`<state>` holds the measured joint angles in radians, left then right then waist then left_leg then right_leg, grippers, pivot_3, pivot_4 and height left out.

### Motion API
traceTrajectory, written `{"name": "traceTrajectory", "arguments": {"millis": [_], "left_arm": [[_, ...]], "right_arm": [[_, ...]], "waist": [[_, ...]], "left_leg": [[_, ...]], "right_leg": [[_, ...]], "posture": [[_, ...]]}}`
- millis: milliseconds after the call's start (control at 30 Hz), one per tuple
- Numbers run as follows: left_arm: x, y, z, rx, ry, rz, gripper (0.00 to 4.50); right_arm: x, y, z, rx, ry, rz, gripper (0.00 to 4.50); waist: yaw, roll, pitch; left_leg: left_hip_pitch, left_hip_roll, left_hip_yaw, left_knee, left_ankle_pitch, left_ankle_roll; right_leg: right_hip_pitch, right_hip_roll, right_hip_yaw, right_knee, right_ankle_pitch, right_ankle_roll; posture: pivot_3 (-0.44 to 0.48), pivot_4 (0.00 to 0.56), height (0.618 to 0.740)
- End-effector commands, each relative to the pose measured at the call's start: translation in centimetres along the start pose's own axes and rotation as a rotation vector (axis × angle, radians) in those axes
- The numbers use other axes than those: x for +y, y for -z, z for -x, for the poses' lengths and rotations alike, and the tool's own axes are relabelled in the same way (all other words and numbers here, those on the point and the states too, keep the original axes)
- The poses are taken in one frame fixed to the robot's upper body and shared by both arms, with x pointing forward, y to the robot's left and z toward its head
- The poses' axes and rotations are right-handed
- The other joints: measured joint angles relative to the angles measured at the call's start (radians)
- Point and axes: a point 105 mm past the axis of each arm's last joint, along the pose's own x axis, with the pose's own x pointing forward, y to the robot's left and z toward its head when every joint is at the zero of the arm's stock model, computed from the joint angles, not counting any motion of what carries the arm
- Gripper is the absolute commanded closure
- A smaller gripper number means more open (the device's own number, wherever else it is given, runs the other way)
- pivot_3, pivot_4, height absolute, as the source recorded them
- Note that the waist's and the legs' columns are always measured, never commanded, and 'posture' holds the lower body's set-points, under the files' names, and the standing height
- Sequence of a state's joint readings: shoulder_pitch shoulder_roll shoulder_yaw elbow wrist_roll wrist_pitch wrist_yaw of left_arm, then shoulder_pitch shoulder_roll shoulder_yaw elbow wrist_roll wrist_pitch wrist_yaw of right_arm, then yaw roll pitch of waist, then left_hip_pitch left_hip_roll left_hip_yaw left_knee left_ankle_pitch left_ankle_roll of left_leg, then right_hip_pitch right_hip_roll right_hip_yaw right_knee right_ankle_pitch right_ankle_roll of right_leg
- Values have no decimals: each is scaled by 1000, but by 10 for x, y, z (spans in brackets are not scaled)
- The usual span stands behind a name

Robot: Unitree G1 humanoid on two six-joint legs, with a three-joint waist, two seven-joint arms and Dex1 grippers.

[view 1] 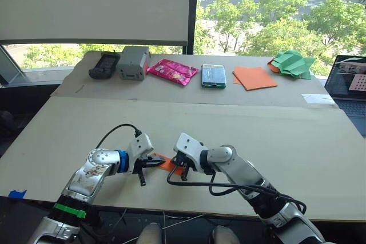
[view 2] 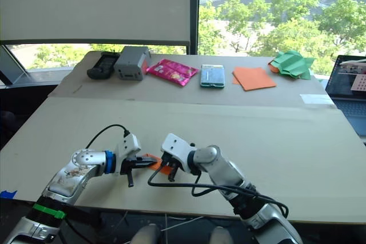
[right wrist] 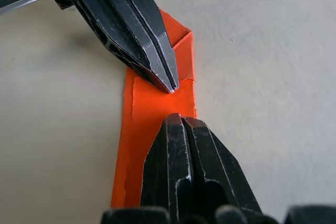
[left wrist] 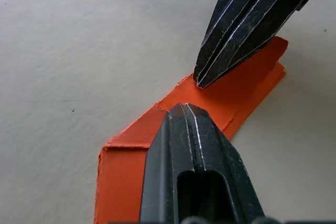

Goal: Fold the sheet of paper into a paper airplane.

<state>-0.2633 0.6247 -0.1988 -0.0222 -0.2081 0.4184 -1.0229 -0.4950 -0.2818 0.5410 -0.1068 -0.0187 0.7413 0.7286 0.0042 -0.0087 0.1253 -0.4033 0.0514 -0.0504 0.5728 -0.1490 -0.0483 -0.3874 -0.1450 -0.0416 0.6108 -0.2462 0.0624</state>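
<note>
Left wrist view: the folded orange paper airplane [left wrist: 231, 95] lies flat on the near half of the table [view 1: 240, 124] — a narrow layered strip. The left gripper [left wrist: 184, 109] and right gripper [right wrist: 181, 119], both with fingers closed together, press their tips onto it from opposite sides — tips nearly meeting.

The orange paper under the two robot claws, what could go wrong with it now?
1. Both grippers are shut, and the left gripper and right gripper press their tips on the narrow folded sheet of paper very close together. They might bump and knock the fold crooked.
2. The paper is thin and the tips are pointed, so pressing hard or dragging could tear it.
3. It lies flat on the table and might slide out of place.
</note>
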Motion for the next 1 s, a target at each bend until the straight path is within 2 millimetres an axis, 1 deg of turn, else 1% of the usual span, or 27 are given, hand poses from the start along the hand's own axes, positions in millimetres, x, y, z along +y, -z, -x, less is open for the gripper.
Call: {"name": "traceTrajectory", "arguments": {"millis": [33,267,533,833,1000], "left_arm": [[-6,13,1,54,22,22,4500],[-8,16,2,68,31,23,4500],[-7,19,2,80,31,26,4500],[-7,22,1,89,34,28,4500],[-8,22,0,91,37,28,4500]], "right_arm": [[-9,46,-2,177,51,-88,4440],[-4,57,6,206,31,-92,4440],[8,68,18,240,5,-84,4440],[15,89,33,298,15,-113,4440],[10,99,44,329,54,-105,4440]], "waist": [[0,1,-2],[7,3,-6],[10,3,-6],[11,2,-9],[12,1,-11]], "left_leg": [[0,0,0,0,0,0],[-1,0,0,0,0,0],[-1,-1,0,0,0,0],[-1,-1,1,0,0,0],[-1,-1,1,0,0,-1]], "right_leg": [[0,0,0,0,0,0],[0,-1,0,-1,0,0],[1,-1,0,-1,0,0],[1,-2,0,-3,-1,0],[1,-2,0,-4,-1,0]], "posture": [[0,150,702],[0,150,702],[0,150,702],[0,150,702],[0,150,702]]}}
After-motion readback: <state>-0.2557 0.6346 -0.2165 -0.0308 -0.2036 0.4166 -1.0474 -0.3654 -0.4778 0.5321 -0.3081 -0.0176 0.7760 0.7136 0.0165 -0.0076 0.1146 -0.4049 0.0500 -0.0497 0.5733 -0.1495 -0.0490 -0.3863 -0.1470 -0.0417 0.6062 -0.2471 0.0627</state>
